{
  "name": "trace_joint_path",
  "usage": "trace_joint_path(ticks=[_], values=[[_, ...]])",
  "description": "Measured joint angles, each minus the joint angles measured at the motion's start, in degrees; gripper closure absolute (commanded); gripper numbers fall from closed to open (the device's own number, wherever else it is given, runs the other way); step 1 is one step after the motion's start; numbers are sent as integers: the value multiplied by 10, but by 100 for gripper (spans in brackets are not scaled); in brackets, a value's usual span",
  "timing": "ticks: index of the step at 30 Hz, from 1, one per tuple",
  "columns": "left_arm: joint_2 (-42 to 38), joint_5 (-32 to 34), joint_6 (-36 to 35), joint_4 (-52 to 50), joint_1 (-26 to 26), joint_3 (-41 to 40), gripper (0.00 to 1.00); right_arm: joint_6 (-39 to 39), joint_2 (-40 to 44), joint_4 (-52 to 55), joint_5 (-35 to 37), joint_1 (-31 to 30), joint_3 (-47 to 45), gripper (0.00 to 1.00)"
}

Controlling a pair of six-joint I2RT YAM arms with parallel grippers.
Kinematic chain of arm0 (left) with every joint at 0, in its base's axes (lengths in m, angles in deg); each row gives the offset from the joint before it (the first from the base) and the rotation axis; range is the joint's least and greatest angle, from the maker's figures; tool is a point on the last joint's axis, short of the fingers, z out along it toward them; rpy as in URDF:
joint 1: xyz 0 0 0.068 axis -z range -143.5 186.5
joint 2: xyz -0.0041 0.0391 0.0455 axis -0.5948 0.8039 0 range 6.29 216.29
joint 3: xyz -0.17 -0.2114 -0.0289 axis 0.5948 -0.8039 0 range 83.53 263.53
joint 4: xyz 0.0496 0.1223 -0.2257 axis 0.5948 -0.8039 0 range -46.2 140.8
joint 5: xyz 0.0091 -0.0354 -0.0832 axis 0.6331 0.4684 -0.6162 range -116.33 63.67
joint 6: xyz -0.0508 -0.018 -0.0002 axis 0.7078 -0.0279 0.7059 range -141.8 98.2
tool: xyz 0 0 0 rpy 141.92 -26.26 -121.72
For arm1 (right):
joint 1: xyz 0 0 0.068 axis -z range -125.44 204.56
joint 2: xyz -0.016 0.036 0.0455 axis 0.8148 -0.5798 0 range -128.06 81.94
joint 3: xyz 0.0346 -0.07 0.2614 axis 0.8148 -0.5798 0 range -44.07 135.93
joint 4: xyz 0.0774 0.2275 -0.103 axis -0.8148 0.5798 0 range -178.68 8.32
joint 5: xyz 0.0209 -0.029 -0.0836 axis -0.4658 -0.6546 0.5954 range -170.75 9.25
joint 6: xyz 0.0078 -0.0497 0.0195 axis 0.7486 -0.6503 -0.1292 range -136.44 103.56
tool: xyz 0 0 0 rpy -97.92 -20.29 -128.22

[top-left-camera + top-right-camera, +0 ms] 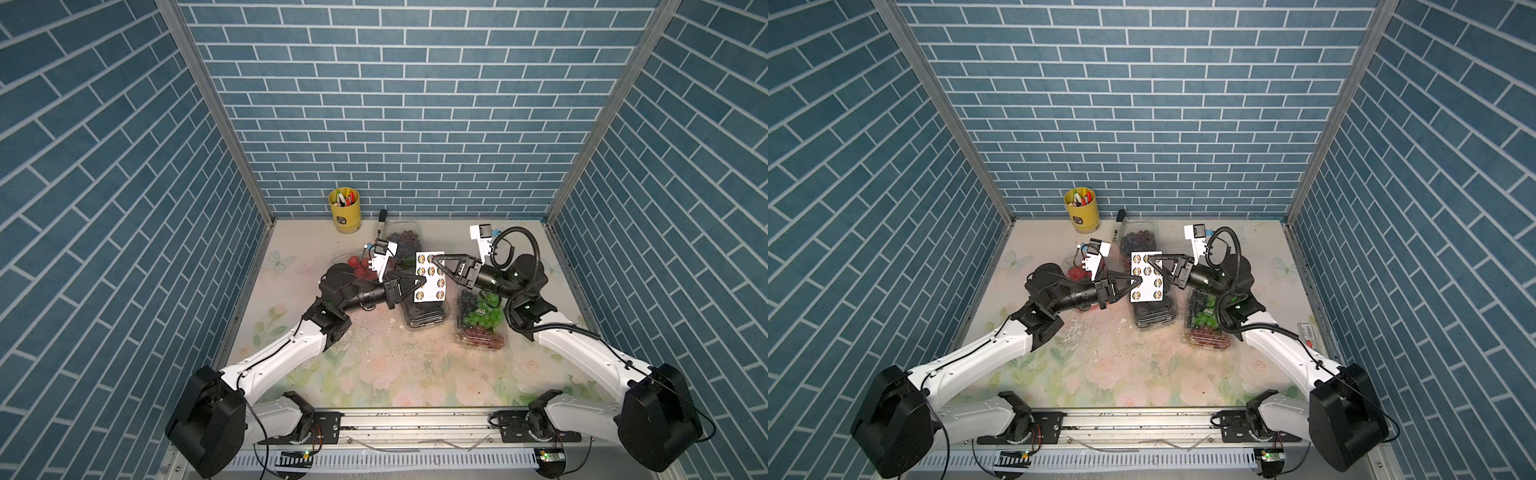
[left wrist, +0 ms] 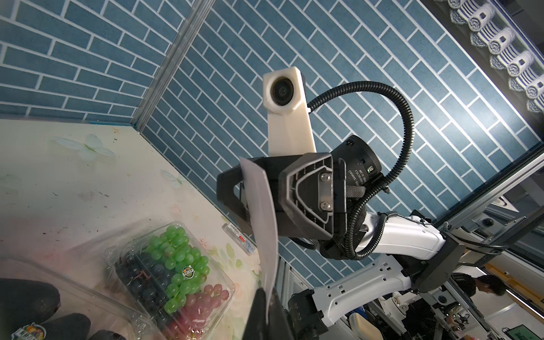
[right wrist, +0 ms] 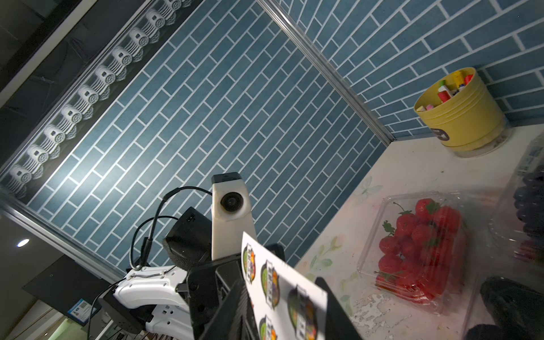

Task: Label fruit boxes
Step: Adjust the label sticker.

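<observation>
Pinching the sticker sheet (image 1: 432, 291) at its left edge with the left jaws, holding it up above the black-fruit box (image 1: 424, 316) to steady it. Straddling its far end with the right jaws, partly spread, likely for peeling a label. With the other fruit boxes (image 1: 484, 336) on the counter (image 1: 374, 365) nearby.

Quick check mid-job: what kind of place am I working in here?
Probably a staged robot test booth, not a real shop: blue brick-print wall panels, bare aluminium frame posts at the corners, and a floral-print tabletop.
</observation>
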Motion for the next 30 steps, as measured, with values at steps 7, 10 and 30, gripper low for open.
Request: trace_joint_path(ticks=[7,10,30], values=[[0,0,3,3,-7,2,100,15,-1,-16,-24,2,0,70],[0,0,4,5,-8,5,100,17,-5,-19,-30,2,0,73],[0,-5,14,20,-9,6,100,57,-40,-64,-65,2,0,100]])
